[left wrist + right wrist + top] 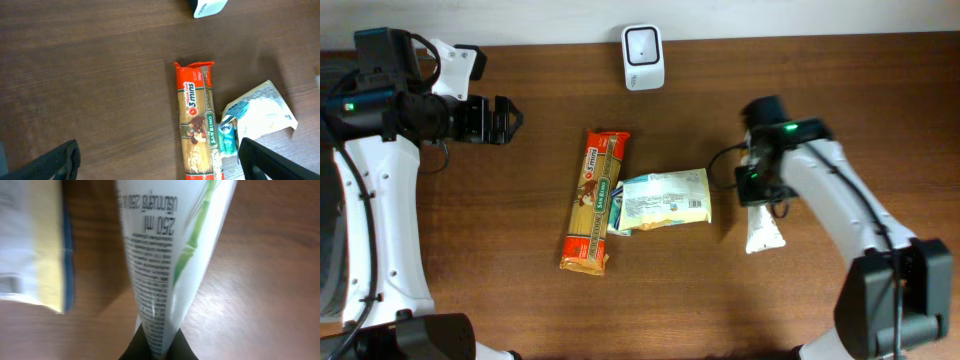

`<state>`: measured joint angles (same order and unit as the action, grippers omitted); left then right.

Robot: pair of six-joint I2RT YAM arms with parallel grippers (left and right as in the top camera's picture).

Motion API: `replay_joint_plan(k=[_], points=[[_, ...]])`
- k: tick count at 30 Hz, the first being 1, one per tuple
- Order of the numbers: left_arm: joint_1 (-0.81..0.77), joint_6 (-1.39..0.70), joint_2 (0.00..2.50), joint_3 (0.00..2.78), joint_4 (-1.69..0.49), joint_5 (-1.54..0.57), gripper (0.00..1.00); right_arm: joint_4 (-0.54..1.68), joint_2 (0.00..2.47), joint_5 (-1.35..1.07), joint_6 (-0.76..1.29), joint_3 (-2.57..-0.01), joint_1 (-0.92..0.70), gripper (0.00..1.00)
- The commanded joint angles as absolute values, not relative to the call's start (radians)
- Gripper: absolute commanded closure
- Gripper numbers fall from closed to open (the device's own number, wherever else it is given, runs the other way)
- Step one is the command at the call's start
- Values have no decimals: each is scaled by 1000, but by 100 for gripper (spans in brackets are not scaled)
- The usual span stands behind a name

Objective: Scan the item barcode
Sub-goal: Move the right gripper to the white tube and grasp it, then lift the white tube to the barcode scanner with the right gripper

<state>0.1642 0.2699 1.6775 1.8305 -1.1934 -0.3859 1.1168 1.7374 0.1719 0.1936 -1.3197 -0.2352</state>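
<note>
Right wrist shows right hand (156, 349) clenched on white, bamboo-printed tube (165, 240); left hand (512, 118) released.

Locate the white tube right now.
In the overhead view the white tube sits right of centre, just right of the yellow-and-white packet, with its middle pinched in the right claw.

Pasta packet (594, 202) left, pouch (665, 198) touching it, tube (763, 232) right.

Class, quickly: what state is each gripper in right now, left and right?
Left gripper: open, holding nothing.
Right gripper: closed, gripping the middle of the white tube.
</note>
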Motion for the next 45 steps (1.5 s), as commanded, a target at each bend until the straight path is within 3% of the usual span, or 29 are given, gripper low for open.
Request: replay_joint_plan(k=[1, 7, 11, 14, 18, 23, 25, 26, 27, 30, 31, 35, 39, 45], points=[[167, 286, 1680, 1833, -1195, -397, 1, 1122, 1841, 538, 334, -1327, -355, 91], [167, 286, 1680, 1833, -1195, -397, 1, 1069, 1922, 273, 292, -1343, -382, 44], [167, 286, 1680, 1833, -1195, -397, 1, 1084, 1855, 17, 178, -1404, -228, 39], [167, 286, 1680, 1833, -1195, -397, 1, 1093, 1837, -235, 17, -1404, -46, 14], [167, 286, 1680, 1833, -1195, -397, 1, 1077, 1842, -464, -199, -1271, 179, 7], [167, 286, 1680, 1833, -1195, -397, 1, 902, 1842, -657, -255, -1052, 235, 7], [167, 286, 1680, 1833, -1195, -397, 1, 839, 1842, -678, -254, -1005, 235, 18], [167, 286, 1680, 1833, -1195, -397, 1, 822, 1842, -678, -254, -995, 235, 30], [167, 286, 1680, 1833, -1195, -397, 1, 802, 1842, -682, -253, -987, 235, 53], [167, 286, 1680, 1833, -1195, -397, 1, 753, 1842, -783, -253, -987, 236, 87], [167, 286, 1680, 1833, -1195, -397, 1, 736, 1842, -810, -243, -993, 238, 92], [167, 286, 1680, 1833, -1195, -397, 1, 882, 1840, -830, -183, -1177, 235, 96], [167, 286, 1680, 1833, -1195, -397, 1, 1142, 1772, -911, -345, -1417, 112, 96], [167, 286, 1680, 1833, -1195, -397, 1, 1173, 1625, -1040, -438, -1468, 19, 96]])
